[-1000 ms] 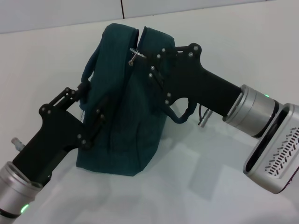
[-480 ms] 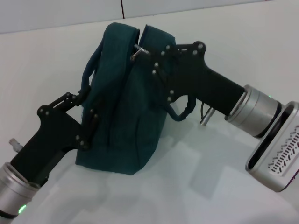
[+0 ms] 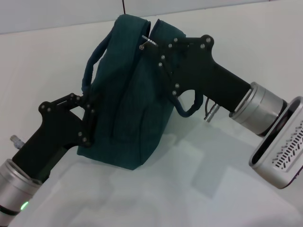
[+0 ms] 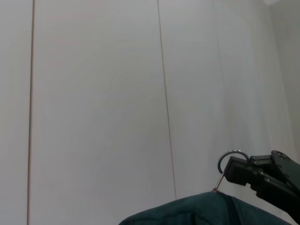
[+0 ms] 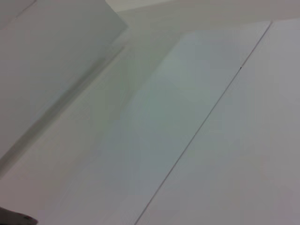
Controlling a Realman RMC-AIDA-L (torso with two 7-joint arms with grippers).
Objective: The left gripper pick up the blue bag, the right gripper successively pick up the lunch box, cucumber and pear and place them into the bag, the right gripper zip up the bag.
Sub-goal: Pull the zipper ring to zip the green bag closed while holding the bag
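You will find no brand, label or readable writing on anything here; the side of the large dark teal fabric blue bag (image 3: 130, 99) facing you is plain cloth.

Your right gripper (image 3: 150, 43), a black two-fingered claw on a thick black arm, is at the top of the bag. Its jaws are closed together on the metal ring pull (image 3: 147, 41) of the zipper, at the top seam. From the left wrist view you see the same grasp from the other side: the ring pull (image 4: 228, 162) stands up on its thin stem from the bag's teal top edge (image 4: 197, 213), pinched at the tip of the right gripper (image 4: 234, 169).

Your left gripper (image 3: 88, 109), also a black two-fingered claw, is pressed against the bag's flank below one padded loop handle (image 3: 94, 61). Its jaws are nearly shut and still closing, but the tips are lost against the dark fabric, so a grip on the cloth cannot be confirmed.

The bag stands upright on the white counter (image 3: 199, 189), leaning slightly, between the two claws. A second handle loop (image 3: 191, 106) hangs under the right gripper's body.

The bag's opening is along the top seam, but the inside is hidden from you. The right wrist view shows only pale flat panels with a thin seam line.
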